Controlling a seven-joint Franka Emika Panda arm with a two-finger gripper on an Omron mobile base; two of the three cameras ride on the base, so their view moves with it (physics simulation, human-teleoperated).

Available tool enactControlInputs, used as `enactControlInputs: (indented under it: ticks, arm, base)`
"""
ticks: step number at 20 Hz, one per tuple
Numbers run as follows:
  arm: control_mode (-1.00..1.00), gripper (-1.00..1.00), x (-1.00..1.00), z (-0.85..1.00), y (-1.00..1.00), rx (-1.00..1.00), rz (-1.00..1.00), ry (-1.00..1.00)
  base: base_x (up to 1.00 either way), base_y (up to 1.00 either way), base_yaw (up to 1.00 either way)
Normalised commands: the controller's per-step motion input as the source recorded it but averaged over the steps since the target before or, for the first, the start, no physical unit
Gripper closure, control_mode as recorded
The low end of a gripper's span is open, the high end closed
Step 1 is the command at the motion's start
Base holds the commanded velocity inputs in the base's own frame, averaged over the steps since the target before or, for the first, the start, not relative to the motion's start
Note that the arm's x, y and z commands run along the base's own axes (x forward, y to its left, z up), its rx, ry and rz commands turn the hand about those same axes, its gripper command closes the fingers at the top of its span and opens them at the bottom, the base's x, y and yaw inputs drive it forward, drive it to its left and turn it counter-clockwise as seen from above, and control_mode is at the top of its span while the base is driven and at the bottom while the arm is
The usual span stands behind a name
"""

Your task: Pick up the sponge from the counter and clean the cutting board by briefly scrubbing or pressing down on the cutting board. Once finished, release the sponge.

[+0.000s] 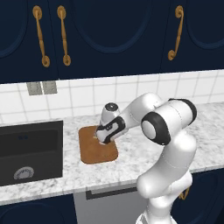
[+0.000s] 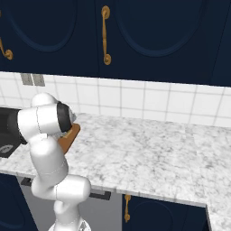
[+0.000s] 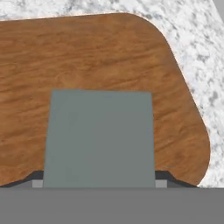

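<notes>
The gripper (image 3: 99,183) pinches the sponge (image 3: 99,138) by its sides, right over the cutting board (image 3: 65,57). Counter (image 3: 197,52) lies past the board's right corner. Best to push straight down, rub gently, then let go.

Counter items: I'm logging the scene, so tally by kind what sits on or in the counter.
Cutting board: 1
Sponge: 1, between the gripper fingertips over the board
Sink: 1
Total: 3
</notes>
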Motion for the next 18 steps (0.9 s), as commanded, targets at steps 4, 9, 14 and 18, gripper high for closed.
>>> enactControlInputs:
  ticks: [4, 9, 14, 18]
  arm:
    - [-1.00, 1.00, -0.85, 0.00, 0.00, 0.00, -0.01, 0.00]
    - [-1.00, 1.00, -0.71, 0.00, 0.00, 0.00, -0.01, 0.00]
    - [-1.00, 1.00, -0.47, 0.00, 0.02, 0.01, 0.00, 0.04]
    - [-1.00, 1.00, 0.04, 0.04, 0.06, 0.03, -0.01, 0.05]
  base:
    - [0.00, 0.00, 0.00]
    - [0.00, 0.00, 0.00]
    - [0.00, 0.00, 0.00]
    - [0.00, 0.00, 0.00]
